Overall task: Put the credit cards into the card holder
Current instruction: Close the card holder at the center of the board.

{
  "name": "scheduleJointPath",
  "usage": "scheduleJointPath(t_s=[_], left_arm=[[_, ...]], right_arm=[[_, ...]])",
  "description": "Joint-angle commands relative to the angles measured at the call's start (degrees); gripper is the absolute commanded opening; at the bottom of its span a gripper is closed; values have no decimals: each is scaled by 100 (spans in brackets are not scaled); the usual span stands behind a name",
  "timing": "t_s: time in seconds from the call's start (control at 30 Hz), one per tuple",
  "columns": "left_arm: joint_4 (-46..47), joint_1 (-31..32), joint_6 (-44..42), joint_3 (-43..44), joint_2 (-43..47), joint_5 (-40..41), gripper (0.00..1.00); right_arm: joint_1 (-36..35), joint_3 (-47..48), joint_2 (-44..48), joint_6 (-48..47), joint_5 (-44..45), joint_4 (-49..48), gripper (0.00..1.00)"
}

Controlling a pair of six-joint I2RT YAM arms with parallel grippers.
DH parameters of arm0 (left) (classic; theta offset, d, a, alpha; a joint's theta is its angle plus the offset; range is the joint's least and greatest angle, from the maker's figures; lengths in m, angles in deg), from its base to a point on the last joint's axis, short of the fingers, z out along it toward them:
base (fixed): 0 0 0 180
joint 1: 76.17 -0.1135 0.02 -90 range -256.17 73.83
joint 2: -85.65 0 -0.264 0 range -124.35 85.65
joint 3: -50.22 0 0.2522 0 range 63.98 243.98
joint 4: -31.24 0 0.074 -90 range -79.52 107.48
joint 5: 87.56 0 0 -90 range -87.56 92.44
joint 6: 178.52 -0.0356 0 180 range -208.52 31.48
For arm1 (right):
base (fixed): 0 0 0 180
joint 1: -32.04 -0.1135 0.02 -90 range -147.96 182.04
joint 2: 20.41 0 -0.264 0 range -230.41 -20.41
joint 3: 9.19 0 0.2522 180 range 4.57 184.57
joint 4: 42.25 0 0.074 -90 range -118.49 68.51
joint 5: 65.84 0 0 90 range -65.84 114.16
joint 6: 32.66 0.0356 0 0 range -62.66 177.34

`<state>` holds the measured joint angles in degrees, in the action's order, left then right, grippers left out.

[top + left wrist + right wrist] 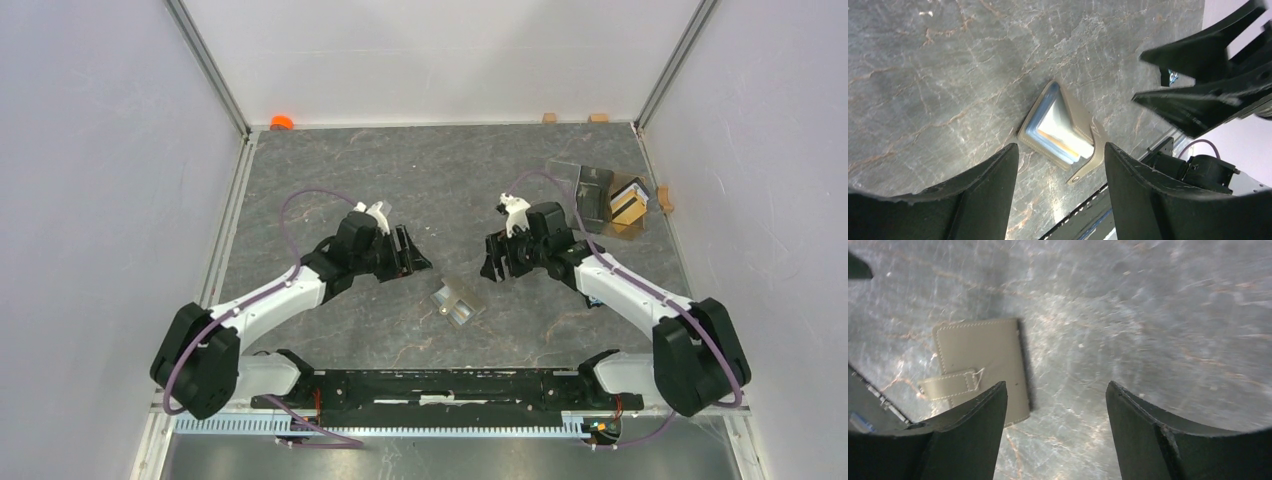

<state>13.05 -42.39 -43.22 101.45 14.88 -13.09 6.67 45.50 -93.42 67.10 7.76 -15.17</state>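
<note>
The olive-khaki card holder (457, 301) lies flat on the table between the two arms. In the left wrist view the card holder (1075, 116) shows its open end, pale blue-grey inside, with its tab flap loose. In the right wrist view the card holder (979, 350) shows its outer face with a stitched strap. My left gripper (418, 258) is open, up and left of the holder. My right gripper (494, 263) is open, up and right of it. Both are empty. Tan cards (628, 207) sit in the clear box.
A clear plastic box (610, 198) with a dark compartment stands at the back right. Small tan blocks (549, 117) and an orange object (281, 122) lie by the back wall. Another block (664, 198) is by the right wall. White walls enclose the marbled table (330, 170).
</note>
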Motion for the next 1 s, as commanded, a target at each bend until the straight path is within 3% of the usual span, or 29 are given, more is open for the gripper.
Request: scheduleJointPath(t_s=[0.0, 0.2, 0.77, 0.97], left_arm=[[-76, 130, -353, 479, -395, 59, 71], [14, 370, -429, 715, -861, 59, 72], [-181, 741, -478, 975, -1414, -11, 76], [-427, 950, -358, 789, -1452, 125, 73]], right_arm=[[-12, -214, -271, 109, -1215, -609, 75], [-82, -505, -547, 346, -1540, -1018, 67], [-883, -573, -774, 433, -160, -798, 66], [-1183, -538, -880, 414, 184, -664, 66]])
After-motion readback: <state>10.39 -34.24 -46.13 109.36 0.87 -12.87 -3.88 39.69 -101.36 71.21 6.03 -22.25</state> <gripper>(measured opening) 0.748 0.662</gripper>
